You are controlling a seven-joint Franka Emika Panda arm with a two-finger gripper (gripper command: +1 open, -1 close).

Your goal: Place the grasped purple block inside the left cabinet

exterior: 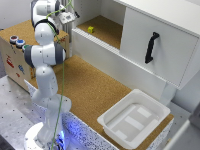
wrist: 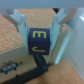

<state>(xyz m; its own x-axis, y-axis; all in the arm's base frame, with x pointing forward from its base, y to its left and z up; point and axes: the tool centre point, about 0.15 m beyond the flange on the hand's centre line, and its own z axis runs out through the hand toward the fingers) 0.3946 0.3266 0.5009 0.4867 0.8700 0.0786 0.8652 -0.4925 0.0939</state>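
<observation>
Gripper (wrist: 39, 30) clamped on the purple block (wrist: 39, 42) (yellow letters on its face), held high off the left cabinet's (exterior: 107, 31) outer end, above the cork bench

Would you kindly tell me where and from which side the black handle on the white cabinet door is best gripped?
Grip the black handle at mid-bar, coming straight at the door front. It stands nearly upright and bows off the panel, so a sideways pinch should fit around it.
</observation>
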